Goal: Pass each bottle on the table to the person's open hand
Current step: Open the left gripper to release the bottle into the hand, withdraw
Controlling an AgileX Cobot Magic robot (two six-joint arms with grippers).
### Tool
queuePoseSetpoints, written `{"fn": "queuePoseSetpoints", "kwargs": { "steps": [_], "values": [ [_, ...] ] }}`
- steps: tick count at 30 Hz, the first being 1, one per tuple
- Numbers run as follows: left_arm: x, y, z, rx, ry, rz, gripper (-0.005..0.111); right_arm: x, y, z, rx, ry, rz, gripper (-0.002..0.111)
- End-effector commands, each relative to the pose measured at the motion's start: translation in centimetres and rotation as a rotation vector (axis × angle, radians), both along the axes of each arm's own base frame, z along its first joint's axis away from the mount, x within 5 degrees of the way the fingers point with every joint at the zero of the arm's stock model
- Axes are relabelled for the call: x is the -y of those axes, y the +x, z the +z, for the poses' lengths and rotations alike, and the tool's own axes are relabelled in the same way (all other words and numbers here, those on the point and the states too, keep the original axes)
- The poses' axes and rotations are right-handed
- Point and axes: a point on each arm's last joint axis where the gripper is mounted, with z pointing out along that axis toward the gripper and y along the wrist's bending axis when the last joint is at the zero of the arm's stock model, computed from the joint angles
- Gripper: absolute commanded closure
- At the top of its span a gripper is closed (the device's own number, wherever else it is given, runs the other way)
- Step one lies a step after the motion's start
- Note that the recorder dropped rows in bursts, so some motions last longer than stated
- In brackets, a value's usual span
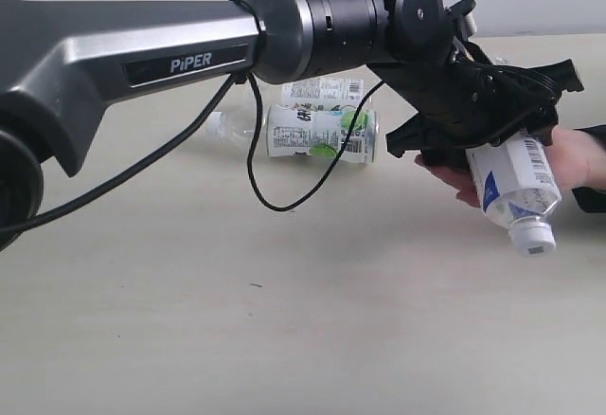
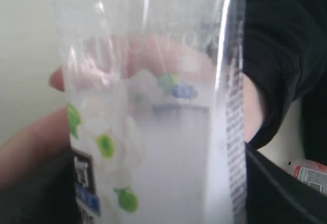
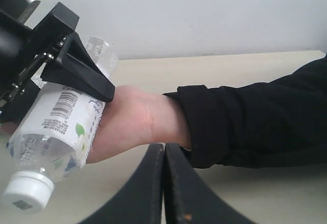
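The left tool gripped a white-labelled bottle, cap tilted down, its body against the person's open hand. A second bottle lay on the table, with a third bottle just behind. The right tool was clenched and empty.

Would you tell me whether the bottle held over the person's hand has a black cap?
No, the bottle over the hand has a white cap, shown plainly in the exterior view.
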Motion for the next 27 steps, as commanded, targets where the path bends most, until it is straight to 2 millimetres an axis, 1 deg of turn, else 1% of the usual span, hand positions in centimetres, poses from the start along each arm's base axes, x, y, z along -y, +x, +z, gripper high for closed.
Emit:
{"fn": "queuePoseSetpoints", "kwargs": {
  "steps": [1, 4, 10, 18, 23, 25, 27],
  "values": [
    [-0.1, 0.2, 0.2, 0.025, 0.013, -0.021, 0.024, 0.0, 0.0, 0.1, 0.018, 0.003, -0.003, 0.108],
    [-0.2, 0.1, 0.3, 0.025, 0.013, -0.023, 0.022, 0.0, 0.0, 0.1, 0.018, 0.003, -0.003, 0.108],
    [-0.4, 0.0, 0.9, 0.051, 0.024, -0.060, 0.022, 0.0, 0.0, 0.1, 0.018, 0.003, -0.003, 0.108],
    [-2.2, 0.1, 3.4, 0.073, 0.089, -0.099, 0.022, 0.0, 0.0, 0.1, 0.018, 0.003, -0.003, 0.108],
    [-3.8, -0.5, 5.0, 0.115, 0.220, -0.161, 0.022, 0.0, 0.0, 0.1, 0.018, 0.003, -0.003, 0.108],
    [-4.5, -0.7, 6.0, 0.131, 0.258, -0.176, 0.022, 0.0, 0.0, 0.1, 0.018, 0.003, -0.003, 0.108],
    [-5.2, -1.0, 7.1, 0.150, 0.293, -0.195, 0.027, 0.0, 0.0, 0.1, 0.018, 0.003, -0.003, 0.108]
  ]
}}
